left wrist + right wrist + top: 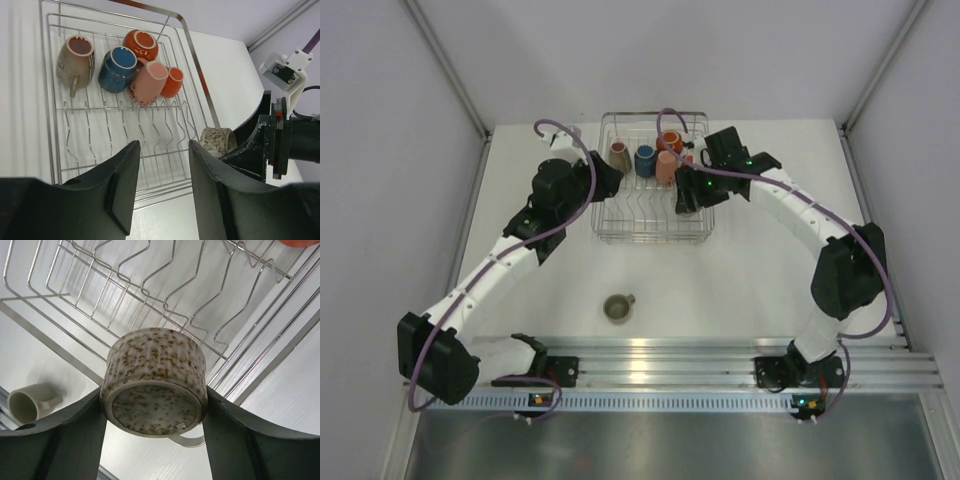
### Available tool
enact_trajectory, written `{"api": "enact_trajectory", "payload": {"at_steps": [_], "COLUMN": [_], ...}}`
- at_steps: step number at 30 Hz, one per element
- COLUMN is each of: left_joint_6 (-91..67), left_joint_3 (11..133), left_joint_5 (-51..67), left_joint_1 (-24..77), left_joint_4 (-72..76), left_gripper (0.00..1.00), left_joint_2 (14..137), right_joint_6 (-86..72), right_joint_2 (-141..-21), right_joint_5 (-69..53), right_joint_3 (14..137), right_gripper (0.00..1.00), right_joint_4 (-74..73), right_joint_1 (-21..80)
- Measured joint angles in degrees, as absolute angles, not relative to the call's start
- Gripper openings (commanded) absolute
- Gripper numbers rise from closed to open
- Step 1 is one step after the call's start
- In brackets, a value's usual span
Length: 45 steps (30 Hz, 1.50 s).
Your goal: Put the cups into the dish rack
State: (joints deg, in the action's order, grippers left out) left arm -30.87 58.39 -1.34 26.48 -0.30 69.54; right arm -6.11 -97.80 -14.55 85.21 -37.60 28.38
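Olive cup (618, 307) is pictured upright on the counter (740, 280) between the arm bases, handle to the right. It is well short of both grippers and judged slightly nearer the right one. Beyond it, a speckled cup (155, 385) is clamped in the right gripper (155, 406), base toward the wrist and mouth toward bare prongs (165, 305) at the dish rack (655, 236)'s near right corner. The left gripper (164, 147) is seen part-open and empty. Five cups (117, 67) are bunched at the far end.

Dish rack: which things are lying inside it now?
The dish rack holds five cups at its far end: beige-grey cup, dark blue cup, orange cup, pink cup, and a second orange cup partly covered by the pink one. Near prongs are bare.
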Motion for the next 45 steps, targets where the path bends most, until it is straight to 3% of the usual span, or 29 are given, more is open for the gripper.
{"api": "enact_trajectory", "payload": {"at_steps": [30, 45], "left_joint_6": [-27.5, -27.2], "left_joint_3": [55.2, 54.5], "left_joint_5": [-5.0, -4.7], "left_joint_1": [25.1, 24.0], "left_joint_4": [-3.3, -3.6], "left_gripper": [0.49, 0.50], "left_joint_2": [66.7, 65.0], "right_joint_6": [-2.1, -1.9], "right_joint_2": [-114.1, -116.9], "right_joint_5": [-6.2, -1.9], "right_joint_3": [95.9, 97.2], "right_gripper": [0.00, 0.00], "right_joint_4": [-47.7, -49.8], "right_joint_1": [33.7, 34.4]}}
